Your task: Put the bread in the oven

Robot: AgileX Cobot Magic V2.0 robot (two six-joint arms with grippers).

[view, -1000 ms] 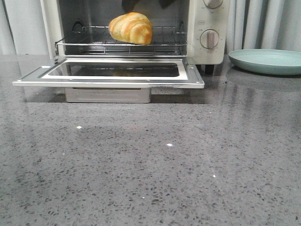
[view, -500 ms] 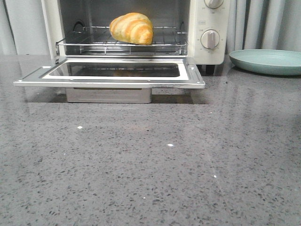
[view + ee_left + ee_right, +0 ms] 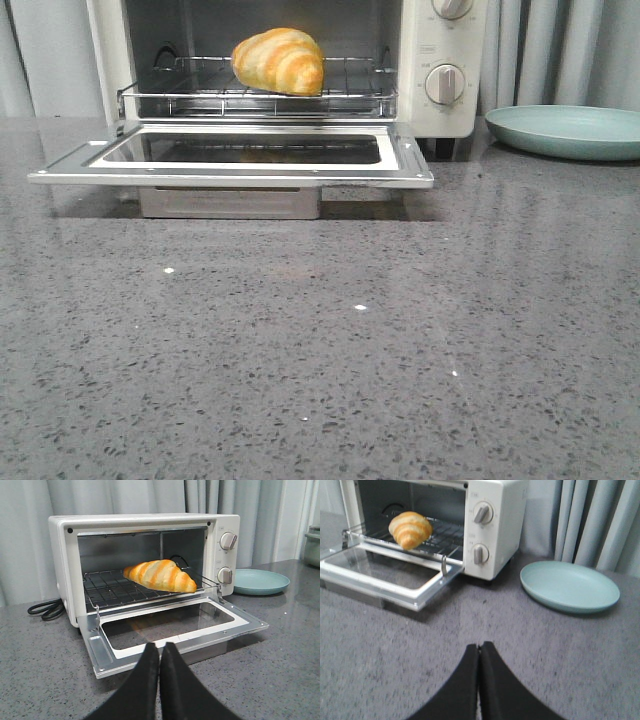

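The glossy golden-orange striped bread (image 3: 279,61) is lying on the wire rack (image 3: 117,587) inside the cream-white toaster oven (image 3: 222,527), whose glass door (image 3: 235,152) is hanging open. It is looking light, soft and crushable, best pinched gently across its thick middle. Both black grippers, left gripper (image 3: 159,652) and right gripper (image 3: 479,652), are pressed closed, empty, well apart from it.

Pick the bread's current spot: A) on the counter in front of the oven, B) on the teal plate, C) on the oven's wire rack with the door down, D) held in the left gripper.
C: the bread lies on the wire rack inside the oven, door dropped open; the plate holds nothing and both grippers are shut with nothing between their fingers.
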